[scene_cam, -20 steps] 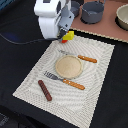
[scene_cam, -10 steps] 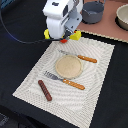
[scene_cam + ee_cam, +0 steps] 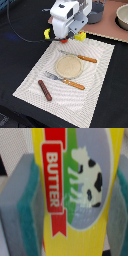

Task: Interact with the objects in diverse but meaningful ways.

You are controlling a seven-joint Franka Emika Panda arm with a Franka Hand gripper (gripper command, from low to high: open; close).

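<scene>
The butter packet sits between the jaws, pads touching both sides. On the mat below lie plate, fork, knife and sausage.

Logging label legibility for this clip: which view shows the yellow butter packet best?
The wrist view: the flat yellow butter packet fills the picture between the gripper pads, red BUTTER banner and cow readable. The exterior view shows only a yellow corner under the gripper.

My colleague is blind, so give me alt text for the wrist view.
A yellow butter packet fills the view close up, with a red BUTTER banner and a black-and-white cow picture. Grey pincer fingers with green pads stand on either side of it.
</scene>
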